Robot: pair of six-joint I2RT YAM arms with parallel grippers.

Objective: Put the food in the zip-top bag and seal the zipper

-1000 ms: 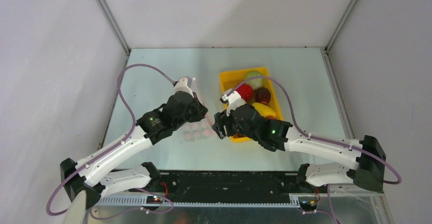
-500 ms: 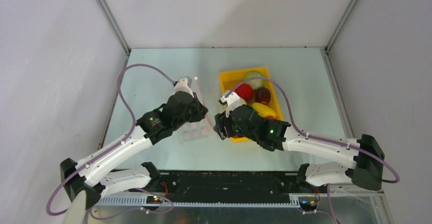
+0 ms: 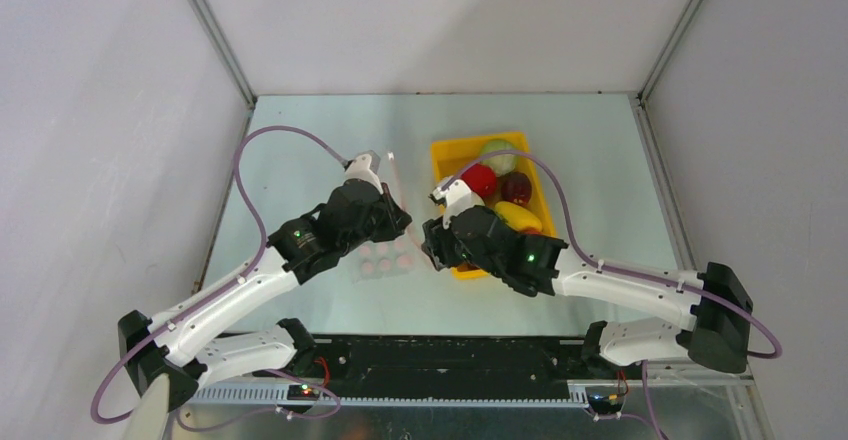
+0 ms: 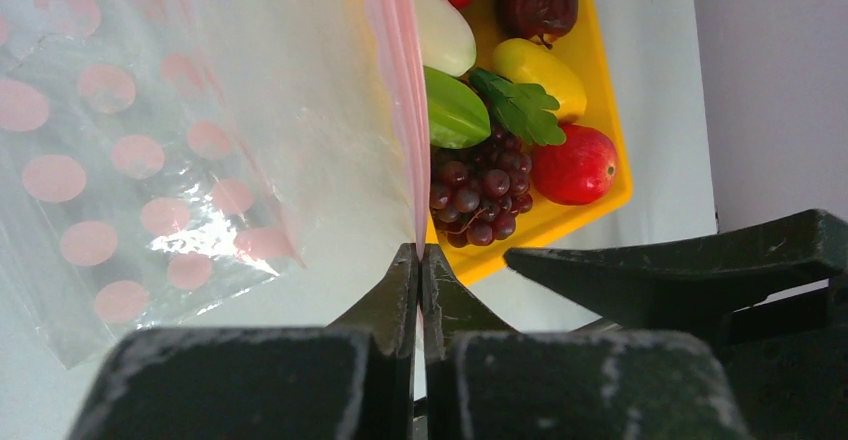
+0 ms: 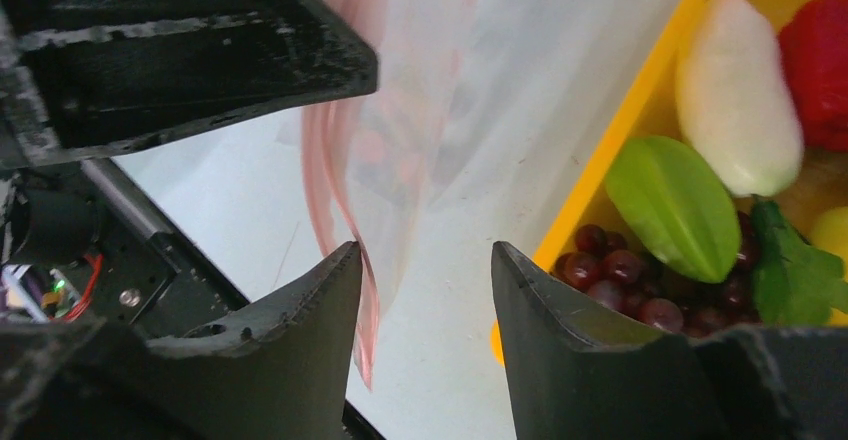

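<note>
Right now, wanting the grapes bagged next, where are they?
In the left wrist view, the grapes sit at the yellow tray's near corner, between the bag's pink zipper and the red apple.

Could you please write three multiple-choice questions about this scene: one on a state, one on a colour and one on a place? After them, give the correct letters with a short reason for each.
1. The fingers of the left gripper are:
A) wide open
B) shut on the zipper of the zip-top bag
C) shut with nothing between them

2. The dots on the zip-top bag are:
A) blue
B) pink
C) green

3. The grapes lie:
A) in the yellow tray
B) inside the zip-top bag
C) between the left gripper's fingers

Answers:
1 B: in the left wrist view, the pink strip runs down into the closed fingertips.
2 B: round pink dots show on the clear plastic.
3 A: the dark bunch sits within the tray's yellow walls.
</note>
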